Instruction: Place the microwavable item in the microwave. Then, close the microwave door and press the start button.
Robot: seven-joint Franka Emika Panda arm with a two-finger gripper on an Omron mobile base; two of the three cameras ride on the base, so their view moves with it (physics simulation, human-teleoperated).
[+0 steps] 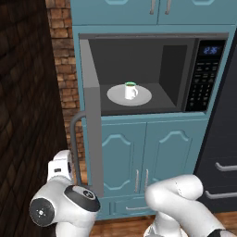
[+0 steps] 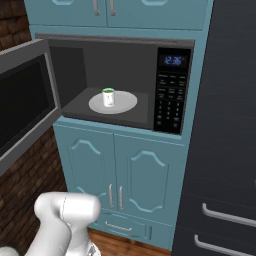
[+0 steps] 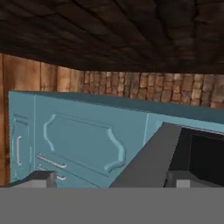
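We count one mug [image 1: 131,90] on one turntable [image 1: 116,96], one door [image 1: 92,134] swung open; our tool [image 3: 109,181] gapes wide, empty.

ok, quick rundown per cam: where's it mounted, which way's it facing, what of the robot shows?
Left base view: behind the arm to its left, facing the microwave; mug on the turntable, door open, edge-on; white arm links at the bottom.
Right base view: behind-right, same microwave, mug, door swung left; arm at lower left.
Hand view: rolled, low beside the door, facing teal cabinets; open gripper, fingertips at bottom.
Shared: both base views show microwave, mug and door.
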